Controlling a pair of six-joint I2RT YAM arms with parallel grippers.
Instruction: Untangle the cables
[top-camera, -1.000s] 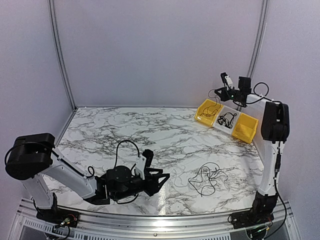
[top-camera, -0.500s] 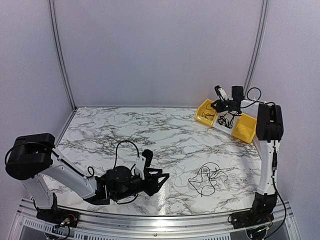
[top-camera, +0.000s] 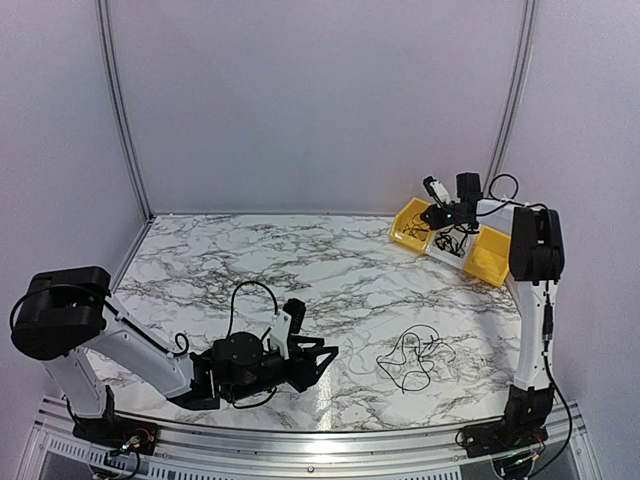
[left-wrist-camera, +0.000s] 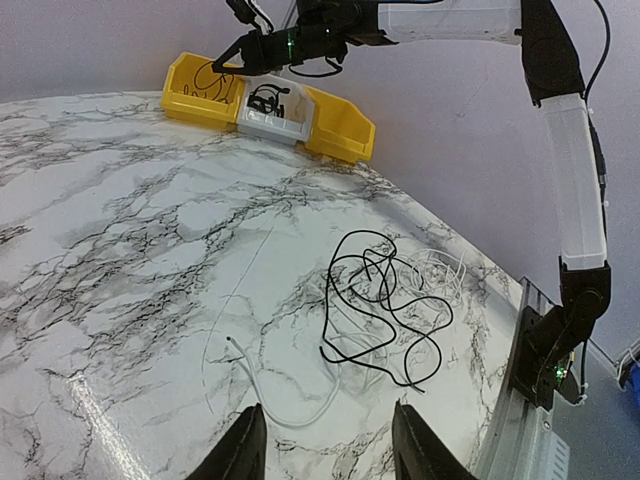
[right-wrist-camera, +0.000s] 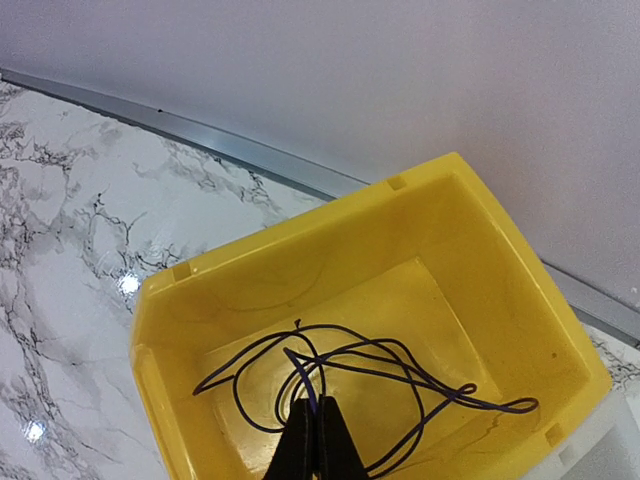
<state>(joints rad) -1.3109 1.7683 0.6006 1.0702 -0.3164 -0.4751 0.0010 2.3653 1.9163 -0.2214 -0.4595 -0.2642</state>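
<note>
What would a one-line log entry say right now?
right gripper: shut on cable in yellow bin | left gripper: open, empty | tangle: on table

No writing, brand, number or sign can be read on the bins (left-wrist-camera: 200, 103), table (top-camera: 300, 260) or cables (top-camera: 408, 360).

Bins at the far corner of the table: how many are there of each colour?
Yellow: 2 (left bin, right bin)
Grey: 1 (middle bin)
Total: 3
</note>
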